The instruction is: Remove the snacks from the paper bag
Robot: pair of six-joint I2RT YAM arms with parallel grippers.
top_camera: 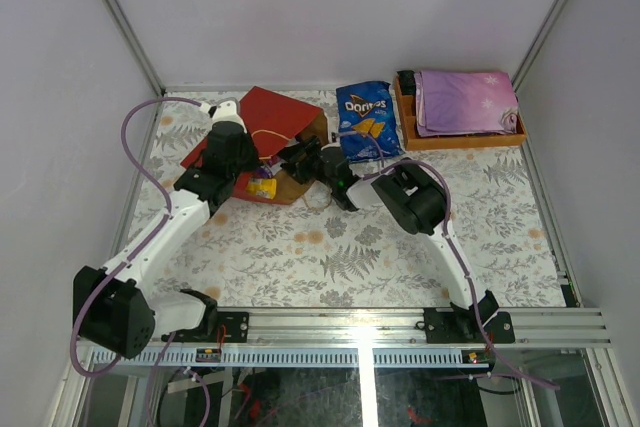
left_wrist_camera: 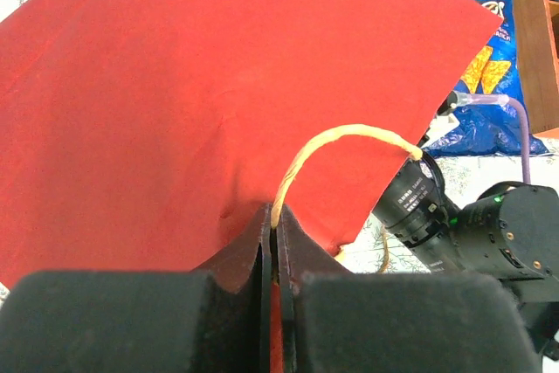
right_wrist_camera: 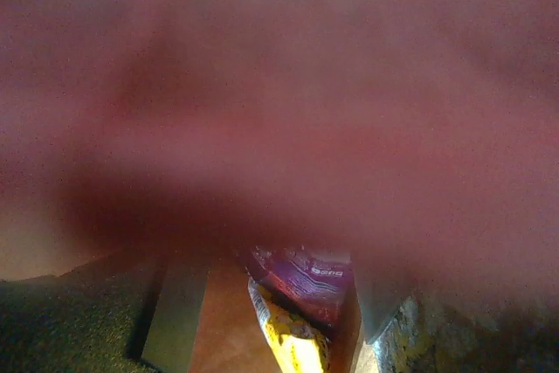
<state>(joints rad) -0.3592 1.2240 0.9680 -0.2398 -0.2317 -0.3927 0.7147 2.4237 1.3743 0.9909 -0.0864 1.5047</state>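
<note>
Nearest the lens, your left tool point(left_wrist_camera: 271, 246) is pressed together on the tan handle loop point(left_wrist_camera: 349, 133) of the red paper bag point(left_wrist_camera: 218, 85). The bag lies on its side at the far left of the desk point(top_camera: 400, 247). Your right tool point(right_wrist_camera: 279, 268) is inside the mouth, fingers spread either side of a purple packet point(right_wrist_camera: 310, 281), with a yellow packet point(right_wrist_camera: 293, 342) just nearer. The Doritos bag point(top_camera: 365, 119) lies outside, right of the paper bag. Recommendation: hold the handle taut so the mouth gapes, close on one packet only, and withdraw straight along the opening. The red wall blurs most of the right wrist view.
</note>
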